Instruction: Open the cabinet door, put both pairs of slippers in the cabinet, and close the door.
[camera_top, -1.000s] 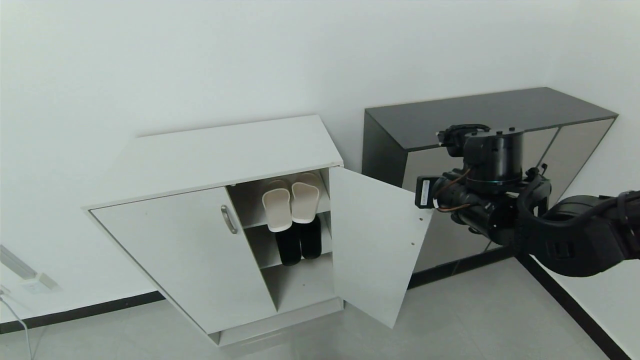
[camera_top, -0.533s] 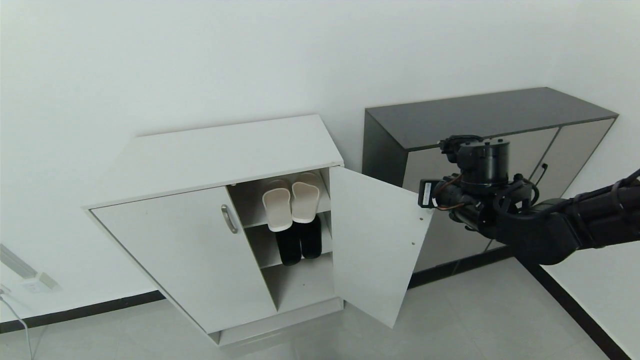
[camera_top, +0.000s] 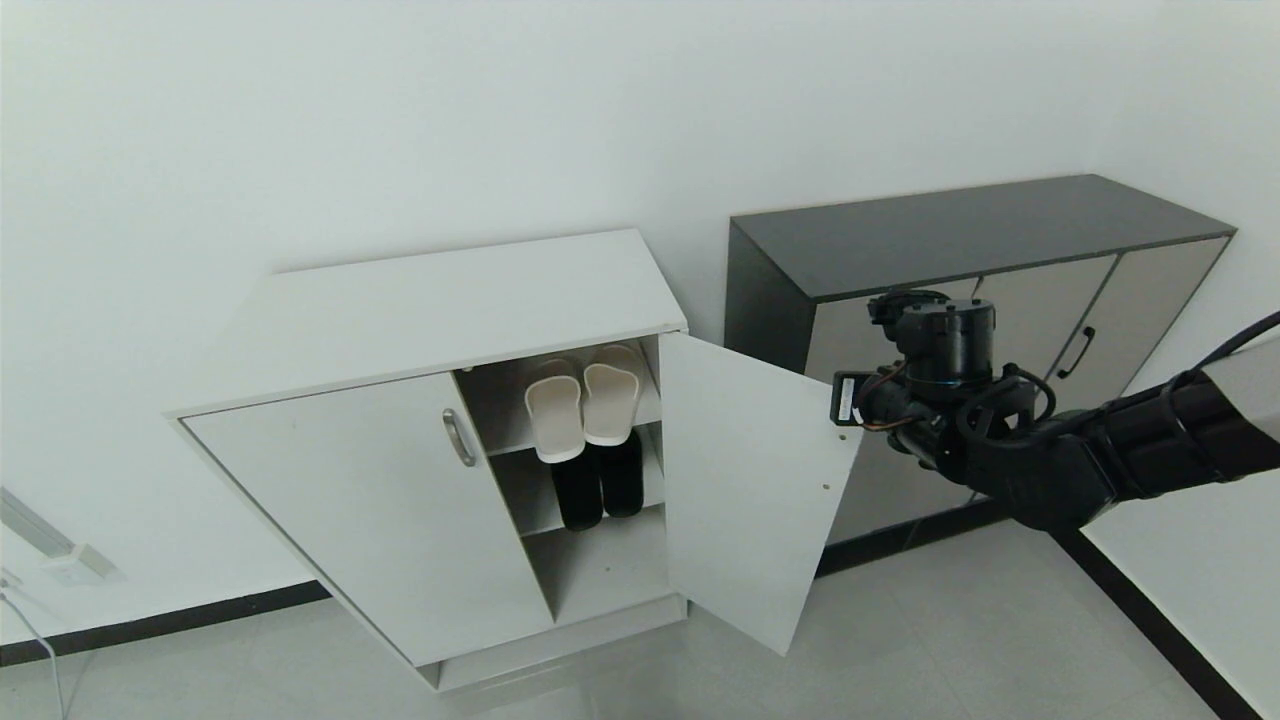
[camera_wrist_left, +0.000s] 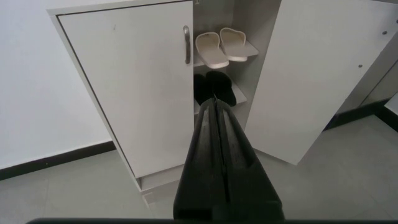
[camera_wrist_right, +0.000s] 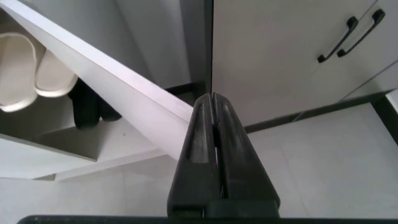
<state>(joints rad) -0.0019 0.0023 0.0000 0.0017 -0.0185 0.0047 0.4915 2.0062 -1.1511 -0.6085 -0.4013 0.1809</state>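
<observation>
White cabinet (camera_top: 450, 300) mid-frame with right door (camera_top: 750, 490) swung wide, cream slippers (camera_top: 583, 408) shelved above black slippers (camera_top: 600, 490); right gripper (camera_wrist_right: 214, 99) beside the door's outer edge, left gripper (camera_wrist_left: 215, 102) facing the cabinet, both with jaws pressed together.

We see a plain, home-like room: a white shoe cabinet (camera_top: 450, 300) at centre frame and a dark sideboard (camera_top: 960, 225) at upper right against a white wall (camera_top: 400, 120), grey tiled floor (camera_top: 950, 640), black skirting (camera_top: 160, 625).
</observation>
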